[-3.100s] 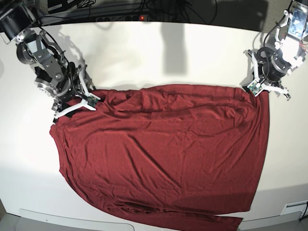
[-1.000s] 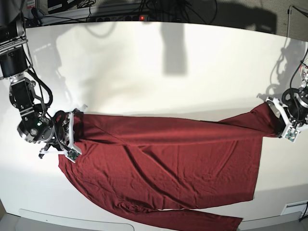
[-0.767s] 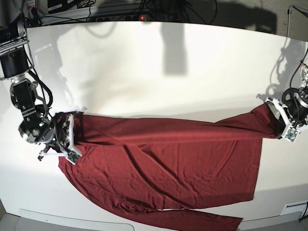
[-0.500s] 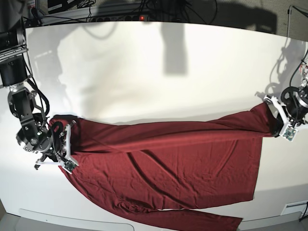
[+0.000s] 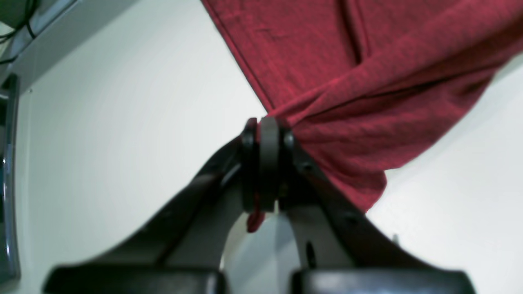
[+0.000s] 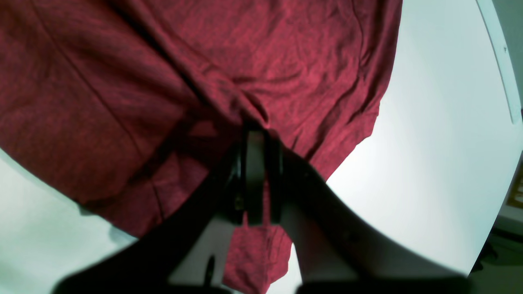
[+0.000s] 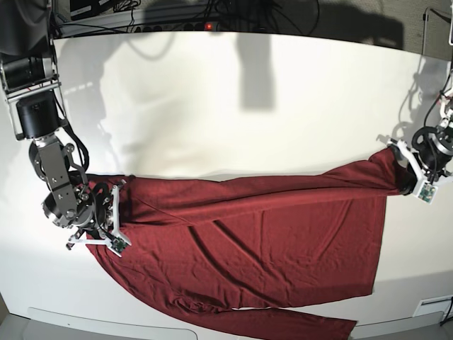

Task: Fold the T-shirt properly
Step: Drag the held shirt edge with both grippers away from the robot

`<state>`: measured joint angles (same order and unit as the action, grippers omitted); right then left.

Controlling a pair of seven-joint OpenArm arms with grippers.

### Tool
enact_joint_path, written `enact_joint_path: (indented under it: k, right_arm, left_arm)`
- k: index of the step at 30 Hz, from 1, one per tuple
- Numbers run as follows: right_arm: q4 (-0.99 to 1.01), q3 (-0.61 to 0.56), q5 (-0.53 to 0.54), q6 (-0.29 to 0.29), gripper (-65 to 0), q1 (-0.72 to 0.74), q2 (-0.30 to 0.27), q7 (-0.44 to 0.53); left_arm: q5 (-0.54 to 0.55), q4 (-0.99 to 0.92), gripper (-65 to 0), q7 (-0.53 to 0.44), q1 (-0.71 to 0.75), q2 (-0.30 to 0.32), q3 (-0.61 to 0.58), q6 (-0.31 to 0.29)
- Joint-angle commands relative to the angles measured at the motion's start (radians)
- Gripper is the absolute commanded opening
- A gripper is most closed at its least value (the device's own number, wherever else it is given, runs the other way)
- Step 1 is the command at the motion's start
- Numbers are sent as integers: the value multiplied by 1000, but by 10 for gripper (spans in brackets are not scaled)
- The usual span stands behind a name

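Note:
The maroon T-shirt (image 7: 255,241) lies across the near half of the white table (image 7: 233,106), its far edge folded toward me into a long lifted ridge. My left gripper (image 7: 413,177), at the right of the base view, is shut on the shirt's right corner (image 5: 347,122); its pads (image 5: 267,163) pinch the cloth. My right gripper (image 7: 106,219), at the left of the base view, is shut on the shirt's left corner (image 6: 229,94), with cloth hanging between its fingers (image 6: 255,183). A sleeve (image 7: 283,326) trails along the front edge.
Cables and a power strip (image 7: 205,25) run along the table's far edge. A white strip (image 7: 106,322) lines the front edge, and a small white fitting (image 7: 432,306) sits at the front right corner.
Both grippers have carried the shirt's far edge toward me, folding it over the body. Over the last second the right gripper moved a little lower and rightward; the left gripper rose slightly.

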<state>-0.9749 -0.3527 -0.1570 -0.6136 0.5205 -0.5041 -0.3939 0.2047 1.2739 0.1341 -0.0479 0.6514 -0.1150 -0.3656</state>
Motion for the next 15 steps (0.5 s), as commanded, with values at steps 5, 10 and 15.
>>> enact_joint_path:
  k: [5, 10, 15]
  right_arm:
    - [-13, 10, -49, 17, -650, 31, -11, 13]
    - [-13, 10, -85, 69, -650, 32, -20, 13]
    - [-13, 10, -83, 68, -650, 32, -42, 13]
  left_arm:
    - [40, -5, -650, -24, -23, 22, 10, 10]
    - [41, -5, -621, -12, -21, 17, 10, 10]
    - [39, -5, -615, 0, -21, 6, 10, 10]
